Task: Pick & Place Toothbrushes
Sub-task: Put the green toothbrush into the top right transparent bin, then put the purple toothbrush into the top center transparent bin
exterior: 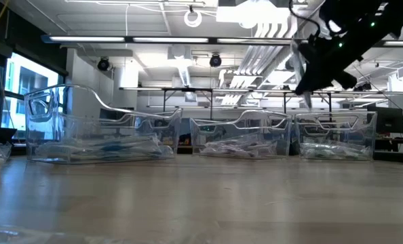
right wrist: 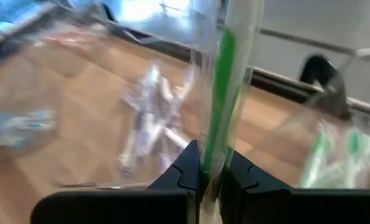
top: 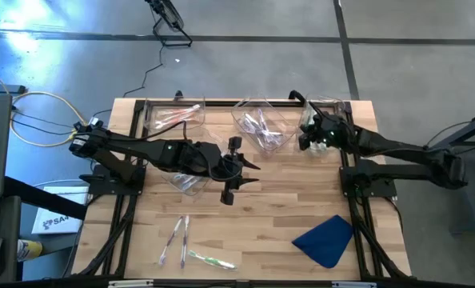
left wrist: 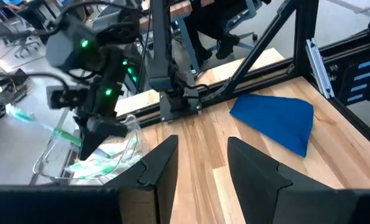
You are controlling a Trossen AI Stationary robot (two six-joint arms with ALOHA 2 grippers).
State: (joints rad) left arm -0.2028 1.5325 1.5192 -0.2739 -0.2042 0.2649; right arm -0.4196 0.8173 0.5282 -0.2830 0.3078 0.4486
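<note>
Up at two o'clock, the right gripper clamps a green toothbrush above the green-brush bin, seemingly sorting by colour; mid-table the left gripper waits, fingers apart, three toothbrushes loose at six.

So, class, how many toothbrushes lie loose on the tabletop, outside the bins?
3 toothbrushes, front left of the table: two side by side, a green one beside them. Arms may hide others.
</note>
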